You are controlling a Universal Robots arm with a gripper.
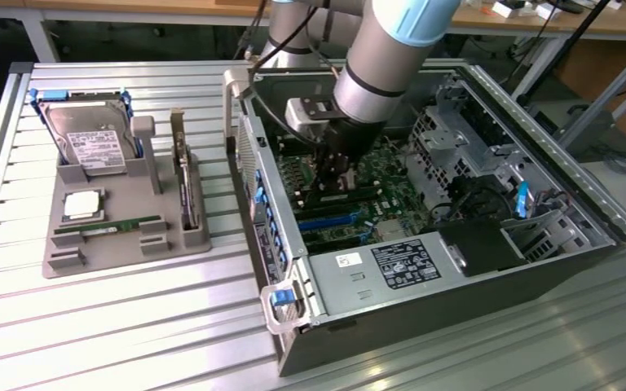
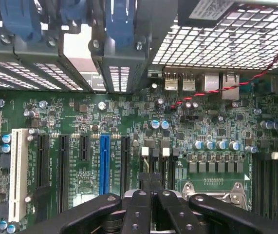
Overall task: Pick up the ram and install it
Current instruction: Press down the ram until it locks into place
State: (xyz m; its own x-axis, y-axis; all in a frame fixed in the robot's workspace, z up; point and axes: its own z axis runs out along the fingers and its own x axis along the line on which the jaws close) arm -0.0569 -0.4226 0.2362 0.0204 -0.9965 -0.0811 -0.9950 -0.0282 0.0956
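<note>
The ram [image 1: 108, 225] lies in the grey holder [image 1: 160, 252] on the bench, well apart from the closed, empty gripper [image 1: 336, 181] low over the motherboard [image 2: 80, 126]; descending further risks striking the board.

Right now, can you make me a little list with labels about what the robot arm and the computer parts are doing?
gripper: gripper shut, down inside the open computer case, above the motherboard
held: cannot tell if anything is between the fingers
ram: green stick lying in the grey holder tray at the exterior view's left
hard drive: silver hard drive standing at the tray's back
expansion card: expansion card upright on the tray's case side
blue slot: blue slot on the motherboard near the gripper
</note>
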